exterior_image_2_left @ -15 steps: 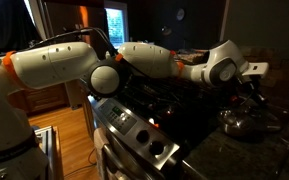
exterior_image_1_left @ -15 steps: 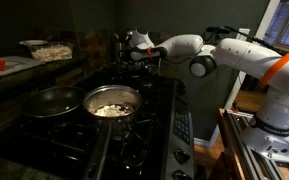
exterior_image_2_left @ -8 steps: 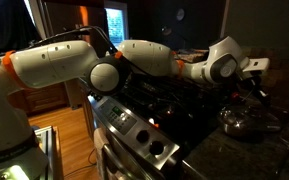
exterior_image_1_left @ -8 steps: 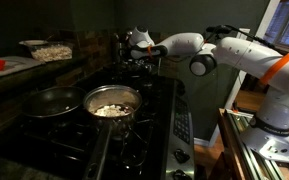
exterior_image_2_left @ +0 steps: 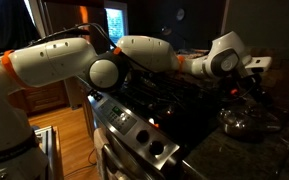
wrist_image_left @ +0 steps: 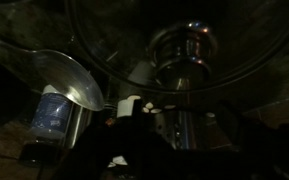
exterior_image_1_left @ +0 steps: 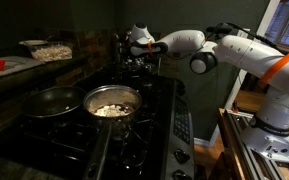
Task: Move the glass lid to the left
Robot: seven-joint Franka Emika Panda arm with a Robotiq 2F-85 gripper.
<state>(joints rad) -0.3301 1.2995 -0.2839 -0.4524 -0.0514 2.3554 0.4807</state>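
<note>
One glass lid (wrist_image_left: 124, 45) fills wrist view, knob (wrist_image_left: 190, 44) facing camera; tool (exterior_image_1_left: 136, 40) spread or pinching: cannot tell.

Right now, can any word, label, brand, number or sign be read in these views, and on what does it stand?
No text can be read in any view.
Stove control panel: markings too small and dark to read.
Container with a bluish label, wrist view: print too blurred to read.

The arm (exterior_image_1_left: 246, 55) has smooth, rounded white shells, orange bands (exterior_image_1_left: 281, 66) at the joints, and a dark grey round cap (exterior_image_1_left: 200, 65) on one joint.
</note>
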